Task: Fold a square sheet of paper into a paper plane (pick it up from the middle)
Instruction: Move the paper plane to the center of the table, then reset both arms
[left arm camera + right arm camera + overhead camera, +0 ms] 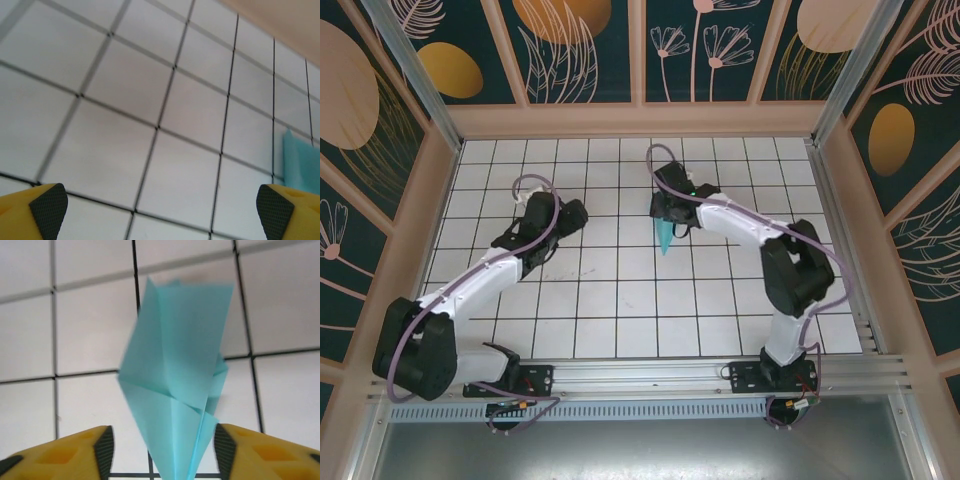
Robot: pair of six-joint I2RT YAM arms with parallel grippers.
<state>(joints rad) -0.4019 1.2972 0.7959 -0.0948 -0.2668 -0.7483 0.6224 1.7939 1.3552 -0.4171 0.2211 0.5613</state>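
Observation:
The paper plane (665,238) is a light-blue folded dart in the air above the white grid table (620,300) just right of centre, its point toward the near edge. In the right wrist view the plane (175,365) sits between my right gripper's (162,452) yellow fingers. The jaws stand apart: there is a clear gap at the left pad (104,450), and the paper's edge lies close to the right pad (223,450). My right gripper (672,212) hovers at the plane's far end. My left gripper (570,213) stands wide open over bare tiles to the left, nothing between its fingers (49,207). A corner of the plane (300,162) peeks in at its right.
Wooden walls (640,120) with dark floral panels close in the table on three sides. A metal rail (670,375) carrying both arm bases runs along the near edge. Bare tiles lie between the two arms and toward the front.

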